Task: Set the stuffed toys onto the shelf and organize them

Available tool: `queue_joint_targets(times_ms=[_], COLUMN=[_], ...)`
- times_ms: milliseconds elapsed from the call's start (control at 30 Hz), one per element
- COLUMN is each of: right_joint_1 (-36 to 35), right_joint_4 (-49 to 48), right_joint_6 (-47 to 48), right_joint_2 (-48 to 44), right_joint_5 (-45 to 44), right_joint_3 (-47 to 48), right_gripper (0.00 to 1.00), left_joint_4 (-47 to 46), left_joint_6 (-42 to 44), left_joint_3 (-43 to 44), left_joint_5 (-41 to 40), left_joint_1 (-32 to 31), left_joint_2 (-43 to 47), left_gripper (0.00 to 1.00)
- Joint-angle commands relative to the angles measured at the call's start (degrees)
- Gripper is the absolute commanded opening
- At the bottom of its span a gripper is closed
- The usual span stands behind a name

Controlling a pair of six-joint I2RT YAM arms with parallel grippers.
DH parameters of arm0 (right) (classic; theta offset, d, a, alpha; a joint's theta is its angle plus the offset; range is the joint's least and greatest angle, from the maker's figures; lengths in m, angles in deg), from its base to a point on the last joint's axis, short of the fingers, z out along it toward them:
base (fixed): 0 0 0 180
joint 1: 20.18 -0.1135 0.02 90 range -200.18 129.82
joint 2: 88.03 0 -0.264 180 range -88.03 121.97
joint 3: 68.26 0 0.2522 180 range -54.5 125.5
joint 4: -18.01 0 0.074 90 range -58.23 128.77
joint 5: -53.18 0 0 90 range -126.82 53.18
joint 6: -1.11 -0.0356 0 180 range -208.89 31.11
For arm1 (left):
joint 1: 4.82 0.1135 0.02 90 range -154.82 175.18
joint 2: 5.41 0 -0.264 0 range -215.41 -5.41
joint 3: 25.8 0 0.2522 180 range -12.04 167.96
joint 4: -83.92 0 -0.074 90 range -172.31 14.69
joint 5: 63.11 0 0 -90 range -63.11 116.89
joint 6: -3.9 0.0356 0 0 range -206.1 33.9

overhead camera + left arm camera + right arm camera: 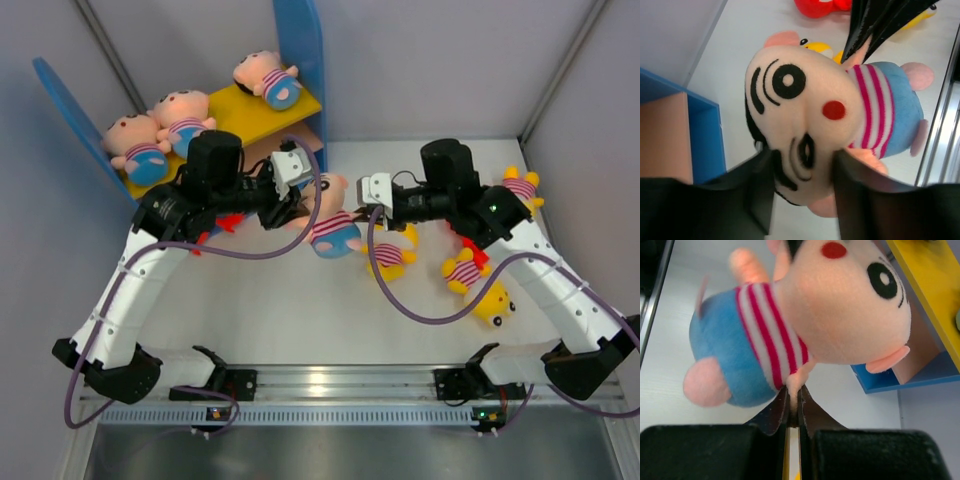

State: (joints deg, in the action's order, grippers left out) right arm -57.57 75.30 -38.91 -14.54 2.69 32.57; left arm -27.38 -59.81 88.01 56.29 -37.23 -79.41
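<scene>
Pink-faced doll (805,100): left gripper (802,162) releasing head, right gripper (794,392) pinching arm.

grey walls (430,60), white tabletop (290,320), metal rail (340,385) along near edge

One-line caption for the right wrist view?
The right gripper pinches one arm of a pink-faced, striped-shirt doll, with the shelf behind it at right.
</scene>
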Motion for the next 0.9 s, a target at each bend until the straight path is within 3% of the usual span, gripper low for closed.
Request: queue_joint_targets(times_ms=[0, 100, 167, 333, 600, 767, 867], right_joint_1=[-0.67, -0.67, -0.67, -0.67, -1.81, -3.74, -4.62], right_joint_4=[-9.41, -10.49, -9.17, -7.67, -13.64, -18.65, -22.16], right_joint_6=[-11.87, -18.31, -20.35, -28.34, -38.26, -41.8, -43.21], right_joint_2=[-2.56, -1.96, -0.9, 4.19, 8.24, 7.98, 7.63], right_joint_5=[0.58, -2.76, -3.73, -7.06, -16.2, -21.66, -20.45], right_joint_3=[0.04, -0.85, 1.08, 5.82, 7.68, 7.07, 6.28], right_gripper=[0.0, 0.0, 0.0, 0.0, 0.0, 0.0, 0.0], left_joint_4=[-0.8, -0.88, -0.88, -0.88, -0.88, -0.88, -0.88], left_joint_6=[1.57, 3.07, 2.99, 3.6, 0.18, -0.71, 2.27], left_joint_3=[-0.12, 1.89, 5.31, 9.99, 5.34, 2.35, 2.78], left_joint_5=[-5.84, -6.56, -5.24, -4.36, -1.11, -9.8, -12.61], left_joint_1=[-0.12, -0.12, -0.12, -0.03, -0.2, -2.75, -4.51], left_joint_2=[0.08, 0.26, 0.26, 0.6, 1.4, -0.97, -2.29], left_gripper=[0.57, 0.85, 0.92, 0.95, 0.94, 0.97, 0.97])
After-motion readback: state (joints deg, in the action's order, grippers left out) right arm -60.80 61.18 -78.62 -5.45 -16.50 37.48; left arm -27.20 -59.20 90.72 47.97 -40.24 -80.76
